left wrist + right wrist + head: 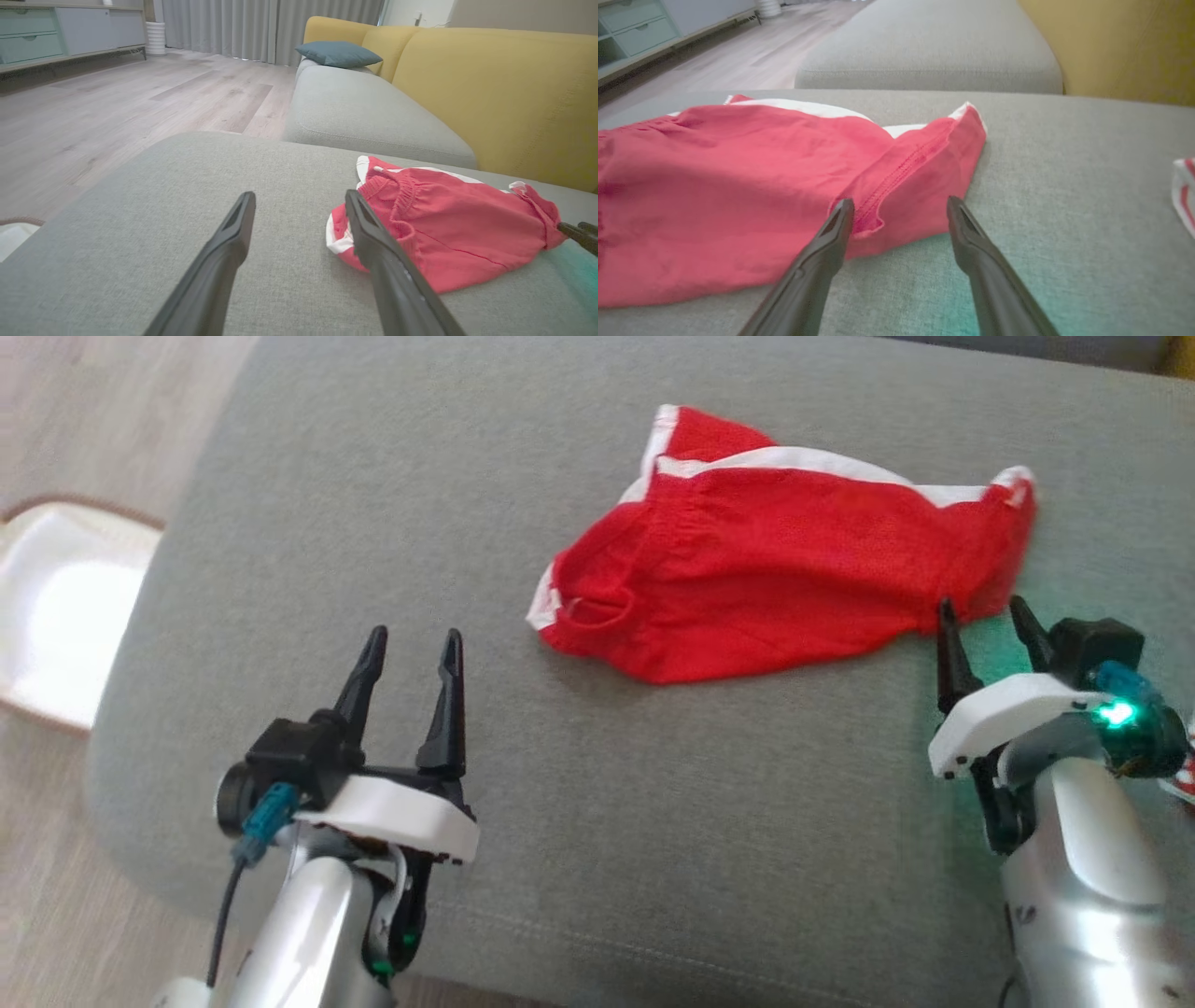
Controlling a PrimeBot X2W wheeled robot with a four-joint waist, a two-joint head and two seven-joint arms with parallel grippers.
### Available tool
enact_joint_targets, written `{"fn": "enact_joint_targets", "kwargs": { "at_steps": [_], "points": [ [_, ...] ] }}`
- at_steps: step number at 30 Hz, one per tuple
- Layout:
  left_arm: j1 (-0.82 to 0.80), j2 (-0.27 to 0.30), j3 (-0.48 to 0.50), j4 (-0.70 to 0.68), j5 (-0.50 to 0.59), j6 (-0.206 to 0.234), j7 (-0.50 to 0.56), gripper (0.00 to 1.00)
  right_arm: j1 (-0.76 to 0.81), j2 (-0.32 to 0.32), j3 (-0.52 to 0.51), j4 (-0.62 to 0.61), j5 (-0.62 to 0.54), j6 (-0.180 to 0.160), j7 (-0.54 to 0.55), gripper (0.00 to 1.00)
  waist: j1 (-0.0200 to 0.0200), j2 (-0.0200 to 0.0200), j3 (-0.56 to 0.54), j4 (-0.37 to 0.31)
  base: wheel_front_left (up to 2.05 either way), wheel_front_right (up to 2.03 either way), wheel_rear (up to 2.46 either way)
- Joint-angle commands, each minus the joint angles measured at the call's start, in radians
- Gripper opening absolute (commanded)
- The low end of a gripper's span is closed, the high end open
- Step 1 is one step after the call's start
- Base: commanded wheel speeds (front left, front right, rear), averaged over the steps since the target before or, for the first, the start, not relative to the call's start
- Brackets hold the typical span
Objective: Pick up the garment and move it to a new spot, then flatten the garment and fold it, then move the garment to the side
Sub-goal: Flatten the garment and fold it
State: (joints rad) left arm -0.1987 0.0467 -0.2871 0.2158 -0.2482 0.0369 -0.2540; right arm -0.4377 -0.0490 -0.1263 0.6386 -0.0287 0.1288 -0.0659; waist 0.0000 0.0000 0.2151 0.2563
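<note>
Left tool [415, 635], lower left of head view: fingers wide apart, empty, well apart from the cloth. Right tool [982, 605], lower right: wide, empty, tips just at the near hem; contact unclear. Red shorts [775, 569] lie rumpled, upper centre-right, on the grey sofa cushion [653, 859]. Judgement: light, limp fabric, will drape and bunch, not fragile. Best hold is probably the stitched hem or the gathered waistband [402, 186], pinched clear of the cushion.

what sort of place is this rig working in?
Probably a home living room: a sofa with grey seats and yellow backrests, a teal cushion on it, floor-length grey curtains and a low sideboard on wood-look flooring.
</note>
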Motion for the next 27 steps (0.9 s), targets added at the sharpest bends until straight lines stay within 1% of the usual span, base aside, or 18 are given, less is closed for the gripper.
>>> {"fn": "enact_joint_targets", "kwargs": {
  "at_steps": [1, 4, 8, 9, 10, 12, 15, 19, 20, 22, 27],
  "points": [
    [-0.045, 0.004, 0.014, -0.031, -0.010, 0.009, -0.008, 1.00, -0.057, -0.001, -0.003, 0.026, -0.002, 0.002, -0.018, 1.00, 0.0000, 0.0000, 0.024, 0.044, 0.00, 0.00, 0.00],
    [-0.048, 0.004, 0.007, -0.031, -0.016, 0.016, -0.008, 1.00, -0.101, -0.001, -0.039, 0.108, -0.012, 0.002, -0.040, 1.00, 0.0000, 0.0000, 0.028, 0.062, 0.00, 0.00, 0.00],
    [-0.050, 0.004, 0.007, -0.030, -0.020, 0.021, -0.008, 1.00, -0.150, -0.001, -0.077, 0.210, -0.037, 0.002, -0.067, 1.00, 0.0000, 0.0000, 0.027, 0.068, 0.00, 0.00, 0.00],
    [-0.049, 0.004, 0.007, -0.029, -0.021, 0.023, -0.008, 1.00, -0.160, -0.001, -0.083, 0.237, -0.032, 0.002, -0.074, 0.96, 0.0000, 0.0000, 0.024, 0.067, 0.00, 0.00, 0.00],
    [-0.048, 0.004, 0.008, -0.027, -0.022, 0.025, -0.008, 1.00, -0.171, -0.001, -0.086, 0.261, -0.024, 0.002, -0.088, 0.00, 0.0000, 0.0000, 0.020, 0.064, 0.00, 0.00, 0.00],
    [-0.045, 0.004, 0.009, -0.026, -0.022, 0.027, -0.008, 1.00, -0.181, -0.001, -0.081, 0.286, -0.015, 0.002, -0.103, 0.00, 0.0000, 0.0000, 0.015, 0.060, 0.00, 0.00, 0.00],
    [-0.033, 0.004, 0.018, -0.022, -0.019, 0.026, -0.008, 1.00, -0.213, -0.001, -0.038, 0.335, 0.030, 0.002, -0.156, 0.00, 0.0000, 0.0000, -0.006, 0.040, 0.00, 0.00, 0.00],
    [-0.017, 0.004, 0.031, -0.014, -0.008, 0.018, -0.008, 1.00, -0.250, -0.001, 0.040, 0.325, 0.115, 0.002, -0.191, 0.00, 0.0000, 0.0000, -0.051, 0.003, 0.00, 0.00, 0.00],
    [-0.008, 0.004, 0.037, -0.011, -0.003, 0.014, -0.008, 1.00, -0.266, -0.001, 0.070, 0.270, 0.146, 0.002, -0.195, 0.00, 0.0000, 0.0000, -0.079, -0.015, 0.00, 0.00, 0.00],
    [0.002, 0.004, 0.042, -0.012, 0.000, 0.013, -0.008, 1.00, -0.271, -0.001, 0.102, 0.177, 0.162, 0.002, -0.195, 0.00, 0.0000, 0.0000, -0.107, -0.032, 0.00, 0.00, 0.00],
    [0.038, 0.004, 0.048, -0.011, 0.001, 0.013, -0.008, 1.00, -0.265, -0.001, 0.199, -0.015, 0.170, 0.002, -0.196, 0.00, 0.0000, 0.0000, -0.179, -0.058, 0.00, 0.00, 0.00]
  ]
}}
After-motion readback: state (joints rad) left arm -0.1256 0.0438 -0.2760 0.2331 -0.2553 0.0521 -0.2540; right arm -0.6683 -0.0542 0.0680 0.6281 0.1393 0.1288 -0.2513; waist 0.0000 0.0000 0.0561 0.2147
